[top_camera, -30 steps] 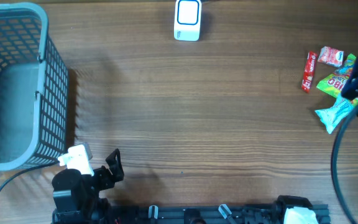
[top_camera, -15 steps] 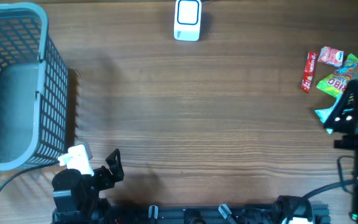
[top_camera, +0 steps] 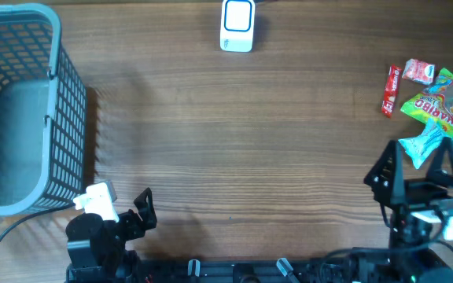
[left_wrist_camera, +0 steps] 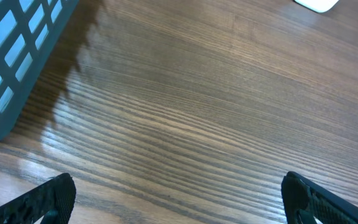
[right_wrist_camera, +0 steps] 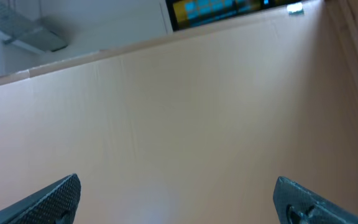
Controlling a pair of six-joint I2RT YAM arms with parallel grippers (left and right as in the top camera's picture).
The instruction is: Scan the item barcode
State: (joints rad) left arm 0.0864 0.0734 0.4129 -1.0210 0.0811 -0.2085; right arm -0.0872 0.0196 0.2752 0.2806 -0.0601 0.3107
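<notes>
My right claw [top_camera: 418,167] stands wide open and empty near the front right of the wooden surface [top_camera: 250,149], its fingers reaching toward the snack pile. I judge it sits there because the items to scan lie just ahead of it. The nearest is a pale blue wrapped snack [top_camera: 421,143], lying between my fingertips' line and the rest of the heap; its long axis runs diagonally, one crimped end toward the front left, the other toward the green gummy bag [top_camera: 439,101]. Beyond lie a red stick pack [top_camera: 390,90], lengthwise front to back, and a small pink packet [top_camera: 418,71].

The white barcode scanner [top_camera: 237,24] stands at the far edge, mid-surface, well apart from the snacks, so any item must be carried across to it. My left claw [left_wrist_camera: 179,193] is also wide open, holding nothing, parked low beside the blue mesh basket [top_camera: 22,110], probably where scanned goods go. My right wrist camera shows mostly a pale wall.
</notes>
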